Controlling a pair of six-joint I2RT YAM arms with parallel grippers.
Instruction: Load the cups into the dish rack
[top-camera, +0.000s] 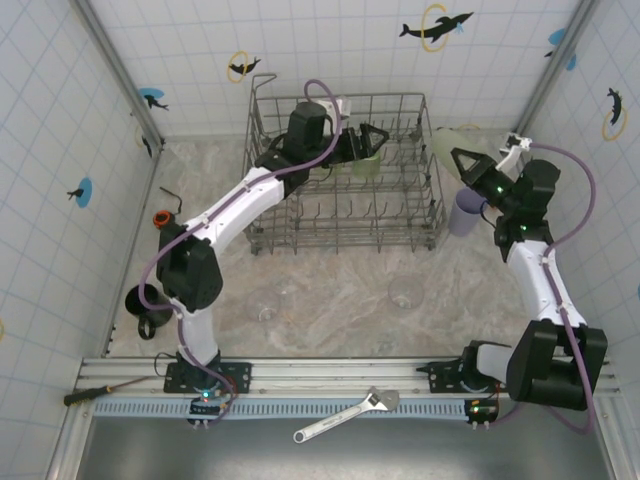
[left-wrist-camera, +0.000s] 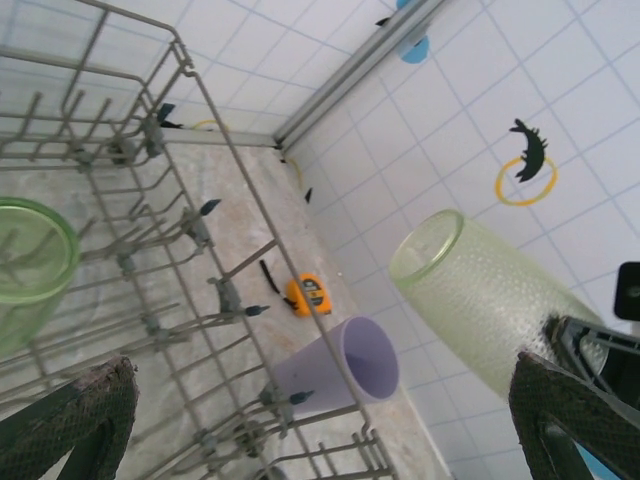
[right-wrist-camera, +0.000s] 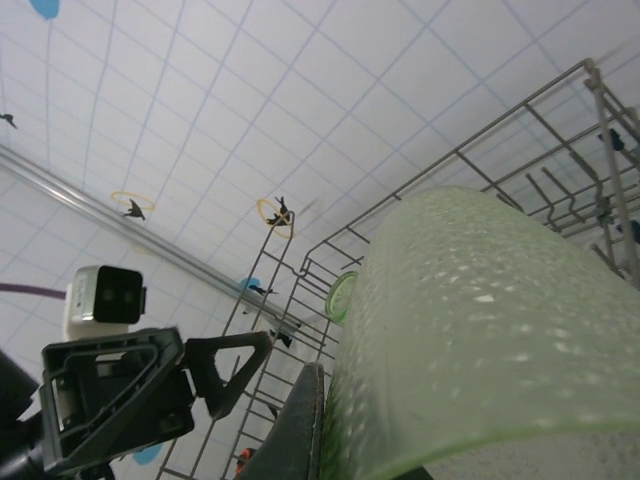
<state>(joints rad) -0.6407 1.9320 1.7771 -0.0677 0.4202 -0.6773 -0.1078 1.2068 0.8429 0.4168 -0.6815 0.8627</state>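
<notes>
The dish rack (top-camera: 330, 215) sits far centre. Its far middle is hidden under the left arm, while its near rows of tines stand open. The left gripper (top-camera: 375, 140) hovers over the rack's far right part, fingers wide apart and empty. Just beneath it a racked green cup (top-camera: 365, 166) is partly covered. The right gripper (top-camera: 465, 163) is clamped on a held green cup (top-camera: 452, 147), raised just beyond the rack's right rim. A lavender cup (top-camera: 465, 213) stands on the table beside that rim. A black mug (top-camera: 150, 310) sits near left, just left of the left arm. Faint clear cups (top-camera: 405, 292) seem to stand on the open table nearer than the rack.
</notes>
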